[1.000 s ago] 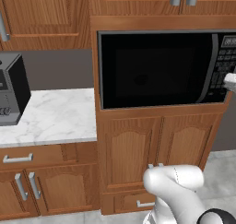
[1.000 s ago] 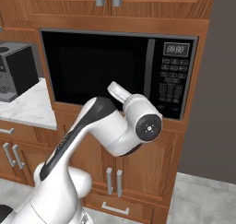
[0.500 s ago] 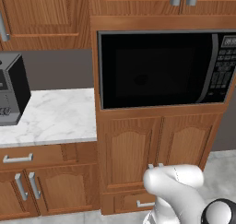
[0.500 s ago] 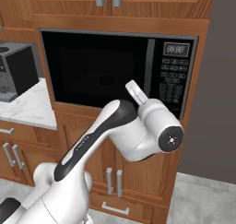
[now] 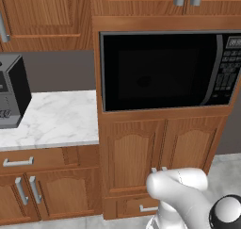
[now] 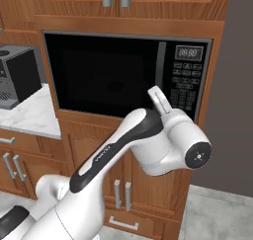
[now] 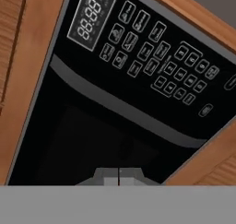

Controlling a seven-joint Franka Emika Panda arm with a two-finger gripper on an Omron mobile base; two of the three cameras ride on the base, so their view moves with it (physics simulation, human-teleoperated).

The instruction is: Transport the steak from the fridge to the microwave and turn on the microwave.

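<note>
Microwave built into cabinetry, door closed, beside the bench. End effector pressed together, empty, facing keypad. Buttons look rigid, flat; likely want one firm fingertip push, not a grasp.

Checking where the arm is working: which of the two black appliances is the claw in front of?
The built-in microwave, set in the wooden cabinet with a keypad on its right. The shut claw faces its door; the smaller black appliance sits apart on the marble counter.
</note>
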